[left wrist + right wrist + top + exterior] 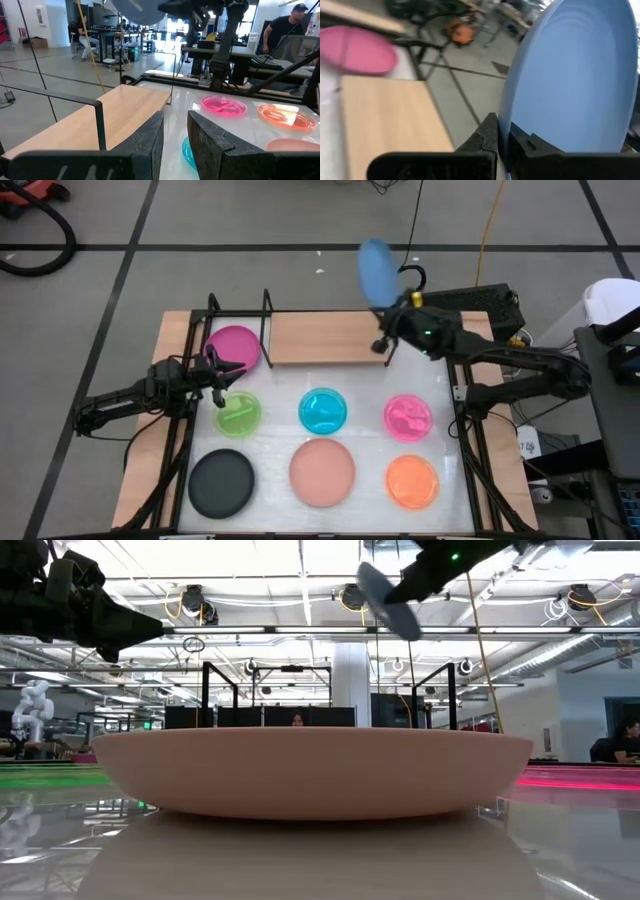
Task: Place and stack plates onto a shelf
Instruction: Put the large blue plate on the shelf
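Right tool [385, 302] clamps the blue plate [377, 272] on edge above the empty shelf [320, 338]; seven plates remain on the worktop [360, 442] beside the part-open, empty left tool [222, 380].

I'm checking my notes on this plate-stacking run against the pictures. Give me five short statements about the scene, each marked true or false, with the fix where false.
1. The right pincer holds the blue plate up off the table. True.
2. The magenta plate lies left of the shelf. True.
3. The black plate is stacked on the salmon plate. False: they lie side by side on the table, apart.
4. The left pincer grips the green plate. False: it holds nothing; its fingers stand apart, near that plate.
5. The cyan plate lies between the green and pink plates. True.
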Robot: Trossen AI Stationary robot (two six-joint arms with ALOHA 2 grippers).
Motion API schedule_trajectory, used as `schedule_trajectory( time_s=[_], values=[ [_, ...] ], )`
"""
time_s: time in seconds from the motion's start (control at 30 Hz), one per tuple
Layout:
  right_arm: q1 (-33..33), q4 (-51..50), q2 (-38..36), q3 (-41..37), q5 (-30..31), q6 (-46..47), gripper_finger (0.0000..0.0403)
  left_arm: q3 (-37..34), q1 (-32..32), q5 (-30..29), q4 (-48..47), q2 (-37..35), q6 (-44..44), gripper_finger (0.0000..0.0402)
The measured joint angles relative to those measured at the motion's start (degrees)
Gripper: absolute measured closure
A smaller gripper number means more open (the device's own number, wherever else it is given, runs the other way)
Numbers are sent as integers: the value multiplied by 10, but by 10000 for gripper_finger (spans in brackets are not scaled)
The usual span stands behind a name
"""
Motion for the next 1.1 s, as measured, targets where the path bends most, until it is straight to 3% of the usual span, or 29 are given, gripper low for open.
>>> schedule_trajectory(
  time_s=[0.13, 0.6, 1.1],
  values=[
    [11, -8, 56, 1, -61, -30, 403, 0, 0, 0, 1, 0, 0, 309],
    [13, -92, 226, 1, -61, -47, 403, 0, 0, 0, 0, 0, 0, 309],
    [13, -134, 260, 1, -62, -26, 391, 0, 0, 0, 0, 0, 0, 309]
  ],
)
